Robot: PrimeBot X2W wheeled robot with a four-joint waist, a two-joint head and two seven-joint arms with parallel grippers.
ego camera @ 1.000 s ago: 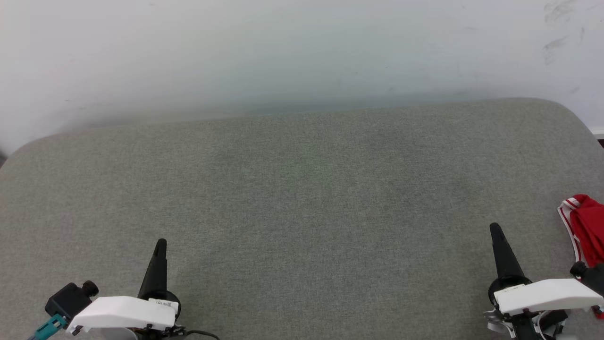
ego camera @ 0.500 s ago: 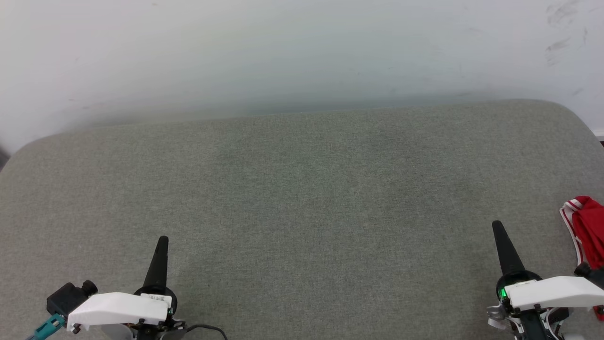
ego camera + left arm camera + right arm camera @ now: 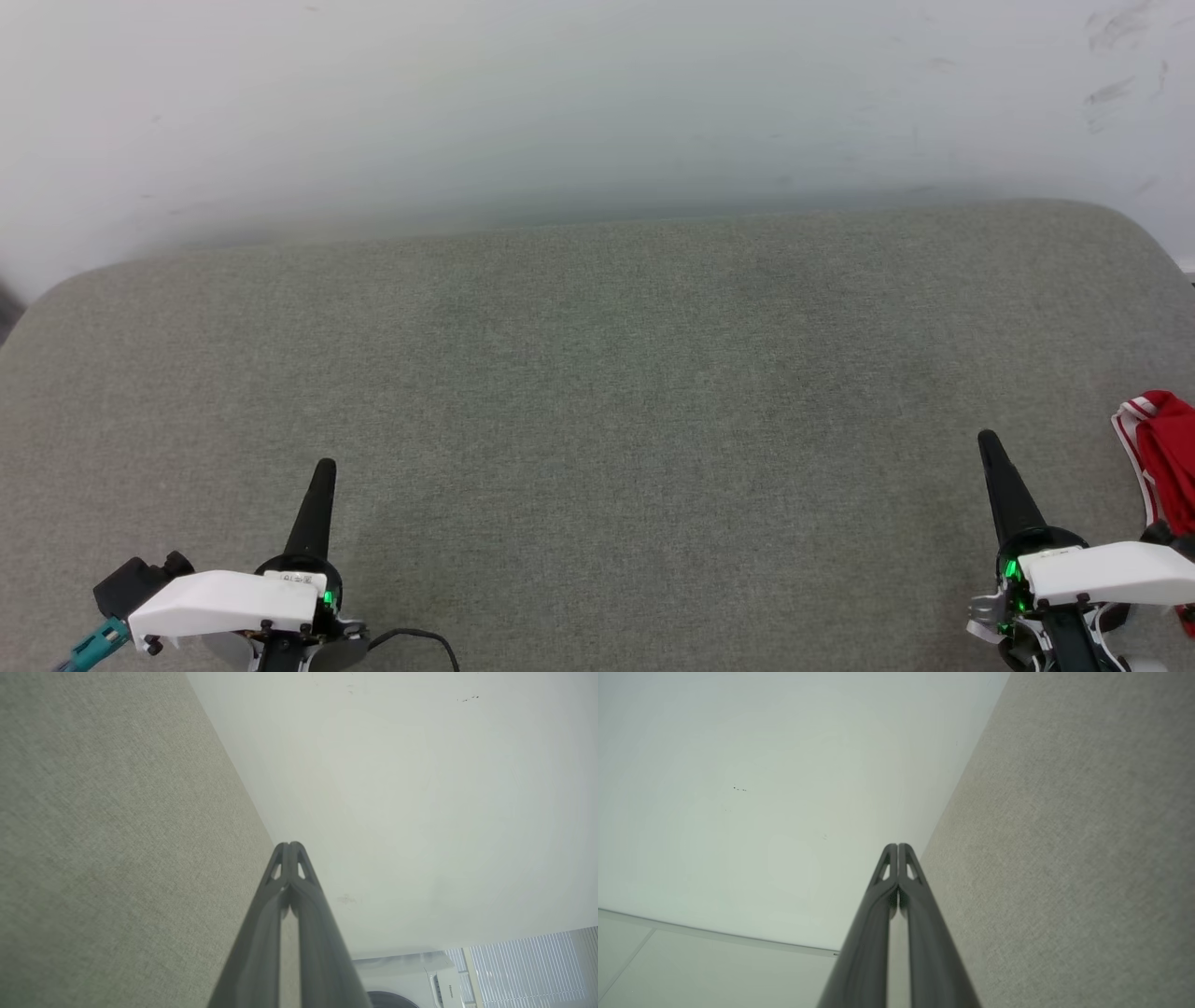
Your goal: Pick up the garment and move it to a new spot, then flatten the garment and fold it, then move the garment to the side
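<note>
Shirt (image 3: 1165, 448) lies bunched at the far right of the grey surface (image 3: 597, 373). It is cut off by the frame edge and partly hidden behind the right arm's white casing (image 3: 1102, 571), so only red cloth and striped trim can be made out. Left claw (image 3: 323, 467) and right claw (image 3: 984, 439) are both pressed together and hold nothing. Against a second ago, both tips reach slightly farther forward and green lights (image 3: 1010, 567) now glow at the wrists.

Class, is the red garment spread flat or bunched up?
Bunched: the red garment with red-and-white striped trim lies crumpled at the right edge of the grey fabric surface, partly out of frame.
</note>
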